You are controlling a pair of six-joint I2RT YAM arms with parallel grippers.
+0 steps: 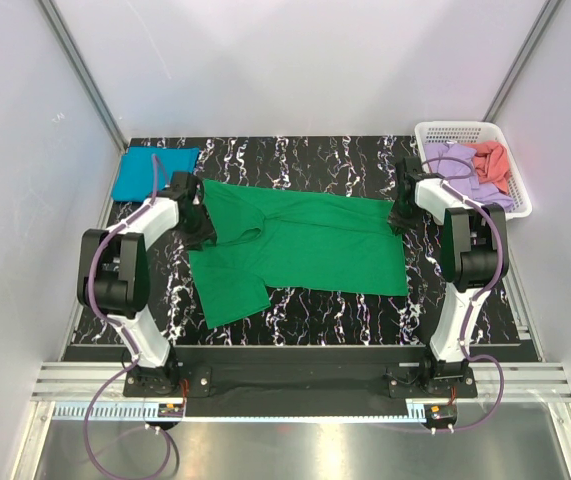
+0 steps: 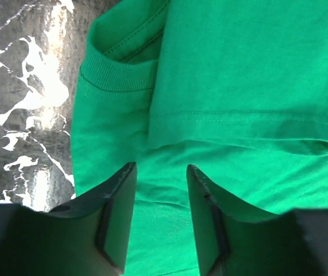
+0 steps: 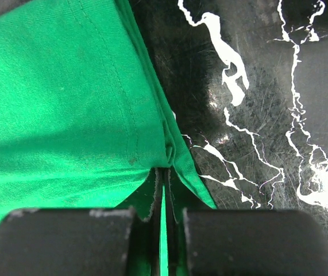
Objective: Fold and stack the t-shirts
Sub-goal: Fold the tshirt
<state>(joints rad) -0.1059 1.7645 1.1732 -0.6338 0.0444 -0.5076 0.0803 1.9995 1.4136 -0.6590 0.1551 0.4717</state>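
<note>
Cloth of the green t-shirt lies spread across the middle of the black marbled table, doubled lengthwise, with one sleeve pointing toward the near edge. The left gripper hovers with its fingers apart over cloth near the ribbed collar. The right gripper is pinched tight on the shirt's hem edge. A folded teal-blue t-shirt sits at the far-left corner. The lilac t-shirt and coral t-shirt lie in the white basket at far right.

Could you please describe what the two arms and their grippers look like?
Both the left arm and the right arm have white links joined by bulky black joint housings, each trailed by a looping purple cable. The left gripper and right gripper carry flat black fingers with matte, slightly scuffed surfaces.
</note>
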